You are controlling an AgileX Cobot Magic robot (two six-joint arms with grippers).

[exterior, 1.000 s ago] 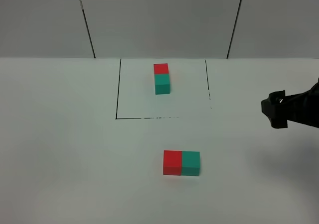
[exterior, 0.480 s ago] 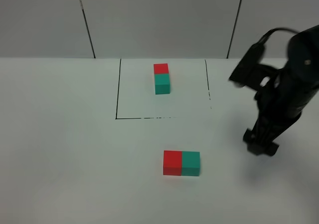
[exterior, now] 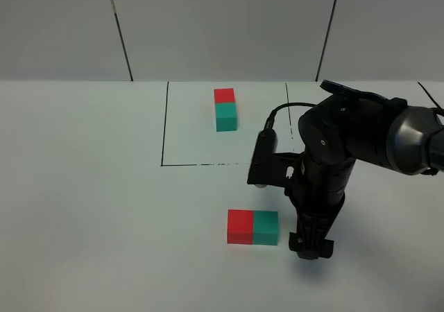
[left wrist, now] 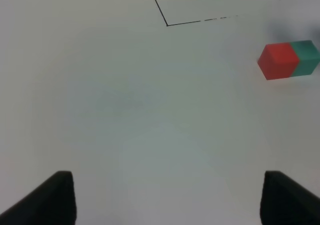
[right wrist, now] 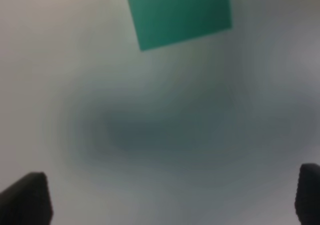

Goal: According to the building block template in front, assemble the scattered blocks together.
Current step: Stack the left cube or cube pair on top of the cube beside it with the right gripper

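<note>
template pair [exterior: 224, 109]: far side of the table [exterior: 83, 208], inside the black outline [exterior: 164, 132]; red cube at the far end, teal joined on the near end.
red block [exterior: 240, 227]: near centre of the table, outside the outline.
teal block [exterior: 266, 227]: touching the red block, on its right.
right tool [exterior: 311, 246]: points down, just beside the teal block's right side; fingers spread wide, nothing between them.
left tool [left wrist: 167, 200]: fingers spread, empty, well apart from both blocks.
</note>
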